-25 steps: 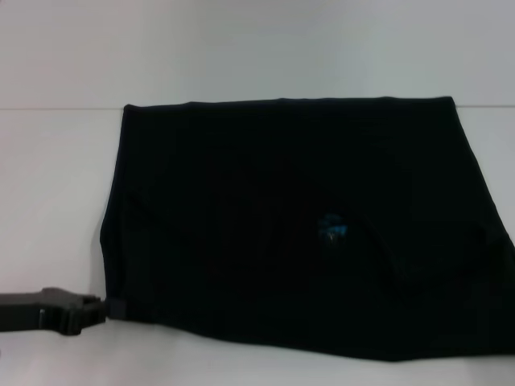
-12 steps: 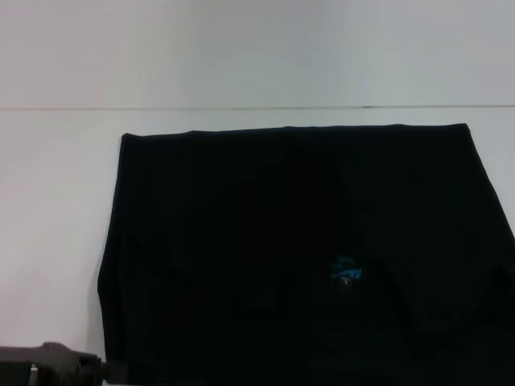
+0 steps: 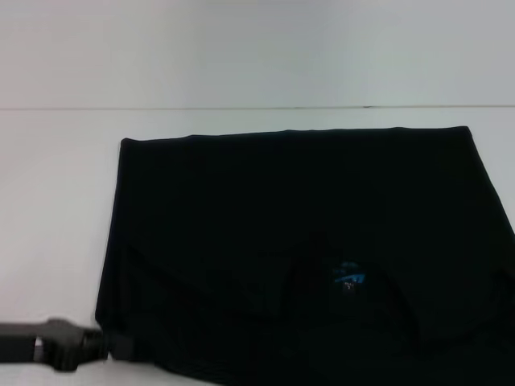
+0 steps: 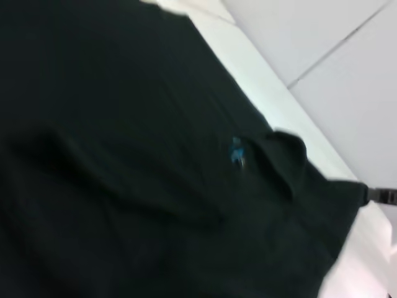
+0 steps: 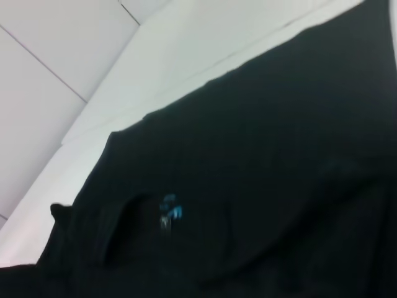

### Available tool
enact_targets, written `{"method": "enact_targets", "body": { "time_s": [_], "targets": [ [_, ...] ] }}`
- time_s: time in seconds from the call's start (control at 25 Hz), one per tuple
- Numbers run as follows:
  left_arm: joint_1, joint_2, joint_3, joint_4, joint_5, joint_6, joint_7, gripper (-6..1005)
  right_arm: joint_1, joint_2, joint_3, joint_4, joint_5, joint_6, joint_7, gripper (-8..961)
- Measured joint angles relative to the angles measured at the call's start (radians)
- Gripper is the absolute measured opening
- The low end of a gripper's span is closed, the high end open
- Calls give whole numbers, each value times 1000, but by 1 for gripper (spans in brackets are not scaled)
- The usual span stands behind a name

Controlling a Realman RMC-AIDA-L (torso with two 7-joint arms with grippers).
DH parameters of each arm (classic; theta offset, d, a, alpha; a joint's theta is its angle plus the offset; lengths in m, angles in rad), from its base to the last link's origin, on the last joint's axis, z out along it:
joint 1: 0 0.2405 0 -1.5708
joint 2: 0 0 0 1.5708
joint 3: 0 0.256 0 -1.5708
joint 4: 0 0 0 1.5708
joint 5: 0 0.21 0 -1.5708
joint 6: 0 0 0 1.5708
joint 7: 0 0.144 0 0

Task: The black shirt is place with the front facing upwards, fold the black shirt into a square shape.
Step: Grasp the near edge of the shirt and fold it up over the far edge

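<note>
Evidently a fold is under way: the black shirt [image 3: 294, 257] lies spread on the white tabletop [image 3: 56, 201] as a wide dark panel, its far edge straight and parallel to the seam line behind it, its blue neck label [image 3: 348, 276] showing on the near half, toward the robot from the shirt's middle. No lettering can be made out on the cloth. At the shirt's near left corner the left gripper [image 3: 95, 347] is held a little above the tabletop, its jaws clenched on that corner of the fabric. The right gripper is out of the head view, but its jaws are clamped on the cloth; the right wrist camera only looks across the shirt and label [image 5: 169, 211] from close by. Judging by this, the near edge is being carried for a fold; the next move calls for both corners travelling evenly so the layers stack squarely without wrinkling.
</note>
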Motion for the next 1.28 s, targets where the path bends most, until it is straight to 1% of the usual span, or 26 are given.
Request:
{"method": "enact_targets", "body": {
  "time_s": [0.12,0.24,0.44,0.6,0.76,0.92,0.96,1.08,1.28],
  "targets": [
    [-49,2,-43,-2,-1,-33,-14,32,59,-19,11,12,0,24,13,39],
    [-114,5,-64,-20,-1,-114,-41,33,139,-48,14,47,1,74,26,40],
    [-246,10,-65,-83,-1,-319,-96,35,279,-109,-4,148,0,191,52,40],
    [-333,6,-65,-116,-2,-479,-124,36,393,-142,-42,202,1,310,88,39],
    [-399,6,-56,-159,1,-634,-140,38,489,-158,-114,256,1,457,123,39],
    [-445,2,-53,-187,4,-782,-156,39,573,-162,-185,307,2,610,141,39],
    [-445,2,-53,-187,4,-782,-156,39,591,-163,-195,319,3,647,144,39],
    [-463,-1,-53,-195,1,-876,-166,40,627,-165,-210,346,5,727,158,40],
    [-477,-1,-53,-203,-2,-968,-163,42,667,-169,-224,385,5,831,170,56]
  ]
}}
